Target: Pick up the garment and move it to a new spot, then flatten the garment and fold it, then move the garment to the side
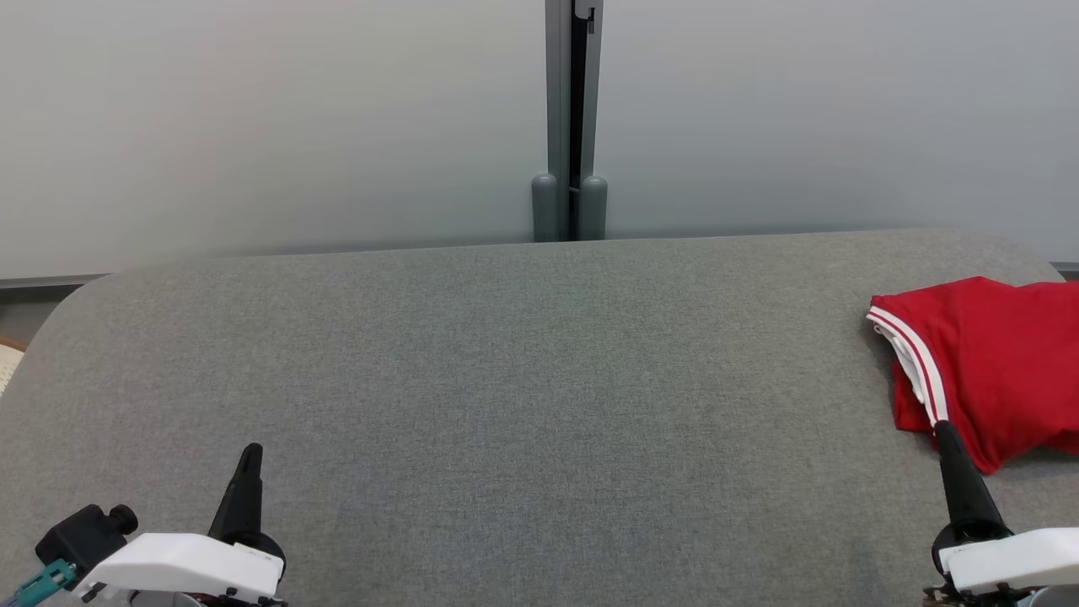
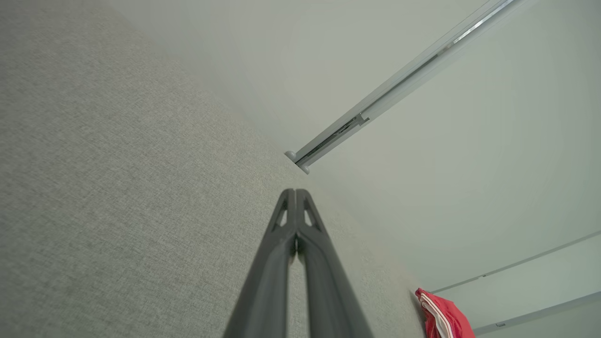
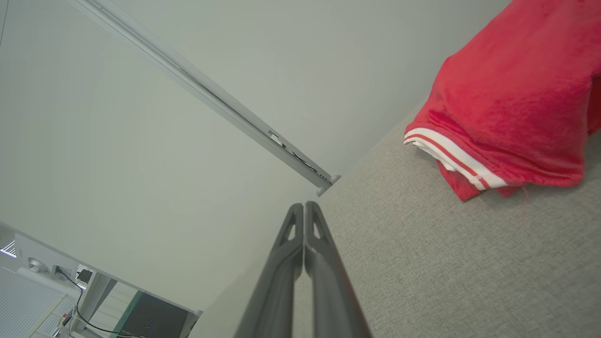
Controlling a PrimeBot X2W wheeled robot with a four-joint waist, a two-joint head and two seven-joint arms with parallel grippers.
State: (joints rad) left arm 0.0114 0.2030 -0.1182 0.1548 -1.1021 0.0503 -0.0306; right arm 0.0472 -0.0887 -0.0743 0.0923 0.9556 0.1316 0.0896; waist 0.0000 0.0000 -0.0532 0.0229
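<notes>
Desk (image 1: 506, 379): you are looking at a broad top covered in grey woven cloth, fine-grained and matte, lying flat, with rounded far corners.
Garment (image 1: 995, 362): bright red, soft, with a short velvety nap that catches the light in the right wrist view. One edge carries a ribbed band of white with a thin red stripe, and white lining peeks out beneath it.
Garment's lie: it sits in a loose, layered heap rather than spread flat, its folds rounded and its near corner coming to a point.
Garment's place: it rests at the desk's right edge, toward the far right corner, and runs out of the head view.
Left gripper (image 1: 250, 455): you see it near the desk's front left corner, its two long dark fingers pressed together, with nothing between them.
Right gripper (image 1: 942, 430): near the front right corner, fingers likewise closed tip to tip and empty. The tip lies just beside the garment's near corner.
Backdrop: smooth, pale grey panels (image 1: 253, 126) stand behind the desk, joined by a dark grey upright post (image 1: 571, 101) with two rounded caps at its foot.
</notes>
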